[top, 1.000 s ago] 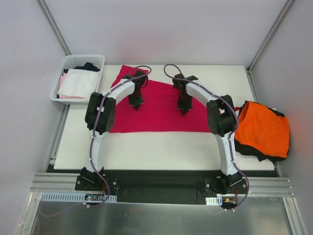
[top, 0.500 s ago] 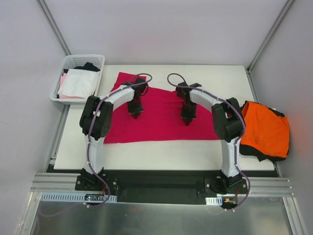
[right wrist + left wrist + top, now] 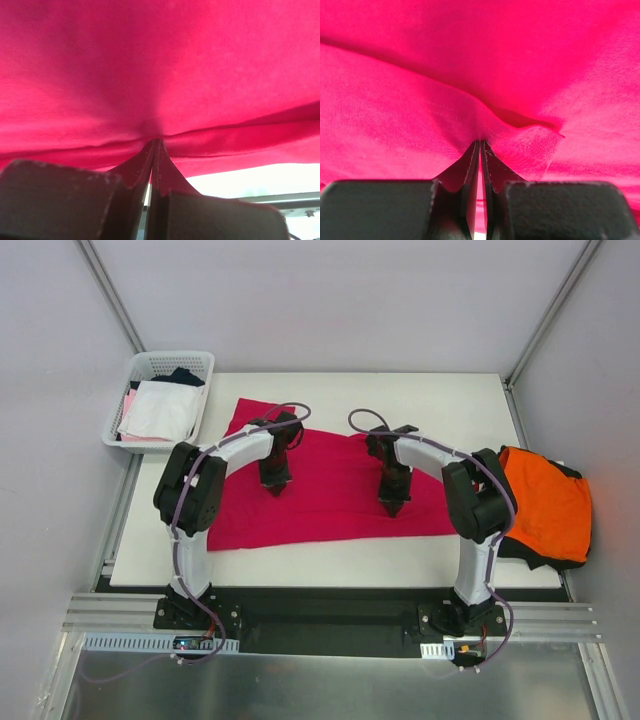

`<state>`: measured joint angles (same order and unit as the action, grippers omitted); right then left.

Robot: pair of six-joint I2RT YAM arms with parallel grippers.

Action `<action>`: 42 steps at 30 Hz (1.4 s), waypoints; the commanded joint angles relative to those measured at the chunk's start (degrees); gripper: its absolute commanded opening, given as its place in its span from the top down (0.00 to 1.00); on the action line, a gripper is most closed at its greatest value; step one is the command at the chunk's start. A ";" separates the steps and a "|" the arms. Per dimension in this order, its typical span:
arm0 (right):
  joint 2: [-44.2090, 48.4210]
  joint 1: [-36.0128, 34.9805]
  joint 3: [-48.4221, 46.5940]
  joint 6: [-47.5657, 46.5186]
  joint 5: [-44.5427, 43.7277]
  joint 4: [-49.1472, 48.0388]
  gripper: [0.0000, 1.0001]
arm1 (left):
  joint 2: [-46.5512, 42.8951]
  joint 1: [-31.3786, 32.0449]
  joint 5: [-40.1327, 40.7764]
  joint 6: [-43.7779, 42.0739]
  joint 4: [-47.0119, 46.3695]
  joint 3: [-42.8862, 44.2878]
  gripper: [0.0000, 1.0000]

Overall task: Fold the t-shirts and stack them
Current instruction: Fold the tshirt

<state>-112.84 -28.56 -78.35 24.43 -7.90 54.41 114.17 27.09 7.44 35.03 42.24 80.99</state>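
Item one: crimson t-shirt (image 3: 330, 490), plain, lying spread across the middle of the white table (image 3: 450, 390), running wide from 9 o'clock to 3 o'clock, with one corner reaching toward 11 o'clock and its near hem slanting along the 6 o'clock side. Left gripper (image 3: 276, 487): pointing down at the cloth left of centre, fingers pinched together on a small raised fold of the crimson t-shirt; the left wrist view shows the fabric drawn up into the tips with a crease running off to the right. Right gripper (image 3: 391, 508): pointing down at the cloth right of centre, slightly nearer 6 o'clock than the left one, fingers pressed closed on a ridge of the same shirt; the right wrist view shows the near hem and bare table just beyond it. Item two: orange t-shirt (image 3: 545, 505), bunched at the table's 3 o'clock edge, apart from the crimson one. Item three: black t-shirt (image 3: 520, 548), lying under the orange one, only its edges showing. Other holdings: white mesh basket (image 3: 160, 365) off the table's 10 o'clock corner, containing a white garment (image 3: 160, 410) over a pink garment (image 3: 128, 405).
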 commanded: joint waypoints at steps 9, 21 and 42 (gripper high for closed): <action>3.16 -1.06 3.47 1.77 0.34 1.31 0.99 | -2.73 2.35 -0.76 3.12 2.23 -8.05 0.94; -4.85 1.31 -17.79 -3.42 -1.68 2.44 0.99 | -2.28 2.35 -0.59 0.75 2.50 -4.09 0.93; -7.48 24.24 -29.22 -12.56 9.99 -0.71 0.35 | -3.78 2.35 -9.72 -4.70 2.23 16.40 0.60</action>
<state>-116.81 -8.19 -102.89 13.08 -4.47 55.22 111.42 28.93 2.31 31.20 42.59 97.32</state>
